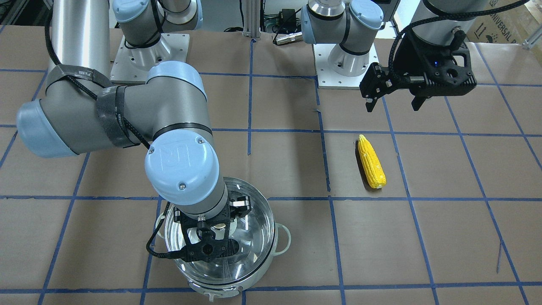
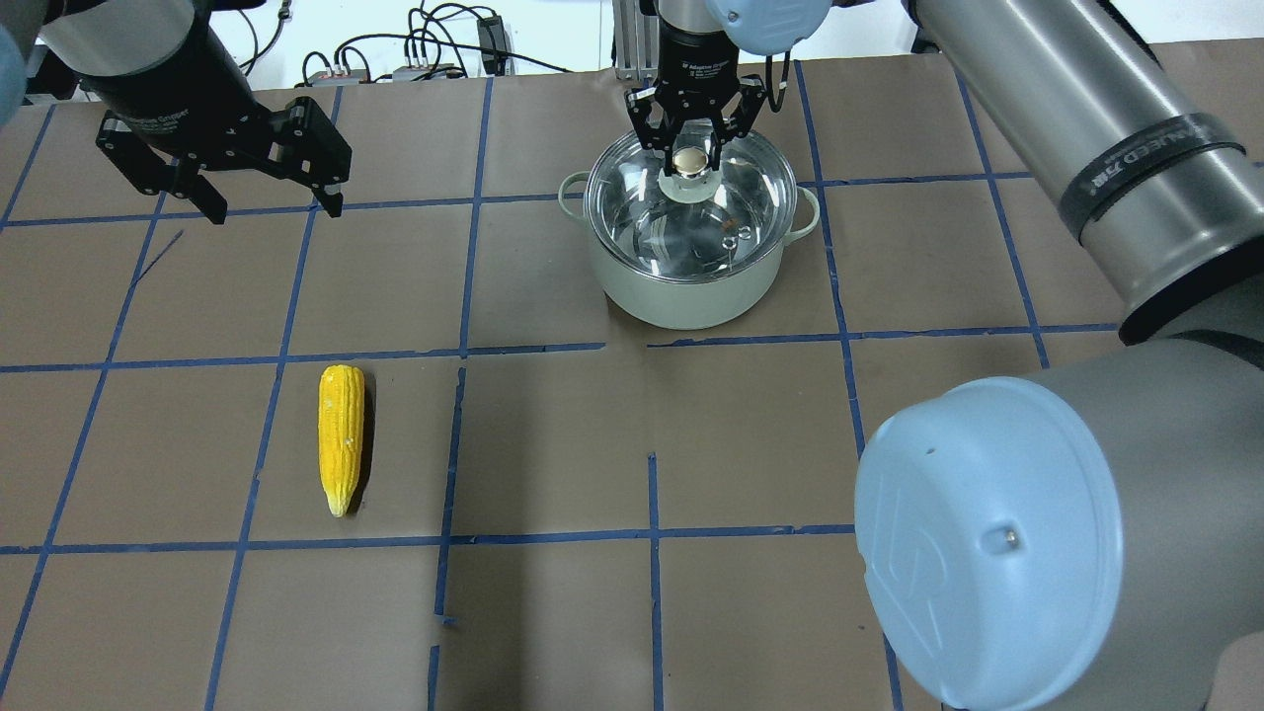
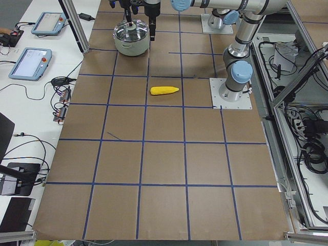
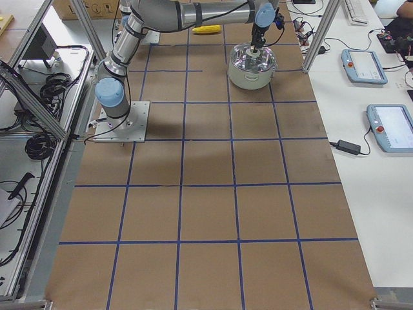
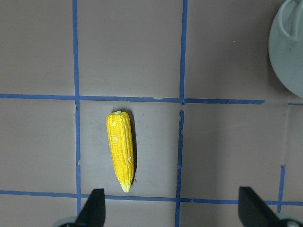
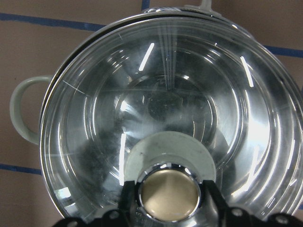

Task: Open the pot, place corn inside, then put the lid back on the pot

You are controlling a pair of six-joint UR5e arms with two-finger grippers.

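The pot (image 2: 681,286) stands at the far middle of the table, with the glass lid (image 2: 691,222) sitting on it. My right gripper (image 2: 694,163) hangs straight over it, its fingers pressed on both sides of the lid's knob (image 6: 170,193). The front view shows the same from the other side, with the right gripper (image 1: 214,231) above the lid (image 1: 254,237). The corn (image 2: 341,434) lies flat on the table, its tip toward the robot. My left gripper (image 2: 276,209) is open and empty, hovering above the table beyond the corn (image 5: 121,149).
The right arm's elbow (image 2: 987,543) fills the overhead view's lower right. Two arm base plates (image 1: 345,63) stand at the robot's edge. Tablets (image 3: 31,61) and cables lie on the white bench beyond the pot. Blue tape lines grid the brown table.
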